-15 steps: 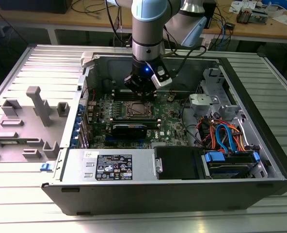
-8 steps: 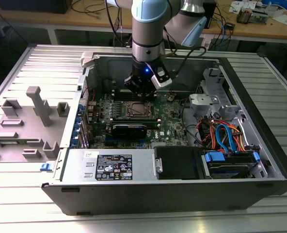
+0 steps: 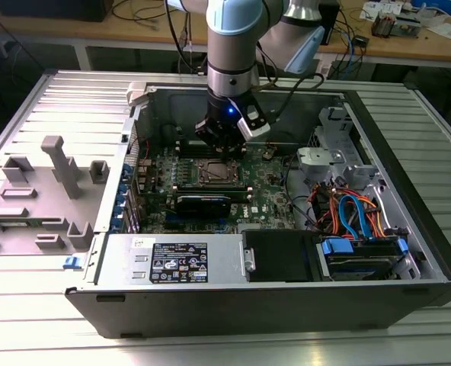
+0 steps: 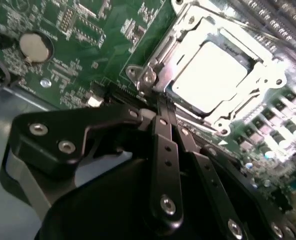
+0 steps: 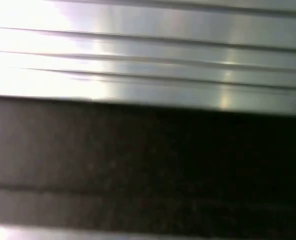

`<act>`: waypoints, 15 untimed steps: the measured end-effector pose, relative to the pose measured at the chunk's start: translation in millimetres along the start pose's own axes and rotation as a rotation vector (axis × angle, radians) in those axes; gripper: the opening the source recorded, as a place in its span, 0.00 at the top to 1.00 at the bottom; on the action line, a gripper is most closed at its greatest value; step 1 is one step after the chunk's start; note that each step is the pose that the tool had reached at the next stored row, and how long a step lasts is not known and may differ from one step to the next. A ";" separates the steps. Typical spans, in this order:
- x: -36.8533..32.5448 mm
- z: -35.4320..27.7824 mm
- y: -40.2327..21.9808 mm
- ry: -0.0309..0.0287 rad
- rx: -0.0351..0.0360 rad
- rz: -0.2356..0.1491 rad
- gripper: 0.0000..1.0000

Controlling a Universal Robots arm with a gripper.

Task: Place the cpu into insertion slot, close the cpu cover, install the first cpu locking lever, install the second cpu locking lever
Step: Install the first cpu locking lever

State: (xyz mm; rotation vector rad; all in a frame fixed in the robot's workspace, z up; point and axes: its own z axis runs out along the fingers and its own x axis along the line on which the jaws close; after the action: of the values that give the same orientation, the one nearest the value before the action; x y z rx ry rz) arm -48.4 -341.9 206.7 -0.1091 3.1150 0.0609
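Note:
The cpu (image 4: 213,75), its pale silver top catching the light, lies in the insertion slot (image 3: 214,172) on the green motherboard (image 4: 103,35). The cpu cover (image 4: 188,27), a silvery frame with a square window, lies flat around the chip. My gripper (image 4: 160,107) has its black fingers (image 4: 164,150) pressed together, the tips at the socket's corner by a silver hinge piece (image 4: 143,76). I see nothing between the fingers. In the exterior view the gripper (image 3: 224,143) hangs just above the far edge of the slot, inside the open computer case (image 3: 408,191).
A long black card (image 3: 203,203) lies in front of the socket, and memory slots (image 4: 273,25) run beside it. A coin battery (image 4: 34,46) sits on the board. The power supply (image 3: 172,263), coloured cables (image 3: 355,213) and grey fixtures (image 3: 58,164) surround the area. Ribbed metal (image 5: 148,50) shows in the first wrist view.

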 end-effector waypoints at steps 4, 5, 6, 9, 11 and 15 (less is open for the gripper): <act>-0.1 -0.5 0.1 0.0003 0.0050 0.000 0.89; -0.1 -0.5 0.1 0.0006 0.0065 0.000 0.89; -0.1 -0.3 0.0 0.0007 0.0075 0.000 0.89; 0.0 0.8 0.0 0.0009 0.0116 0.000 0.89; 0.0 1.4 -0.1 0.0013 0.0145 0.000 0.89; 0.1 3.7 -0.1 0.0017 0.0217 -0.001 0.89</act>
State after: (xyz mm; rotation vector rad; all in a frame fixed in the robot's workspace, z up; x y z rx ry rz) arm -48.4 -341.9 202.9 -0.1097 3.1164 0.0271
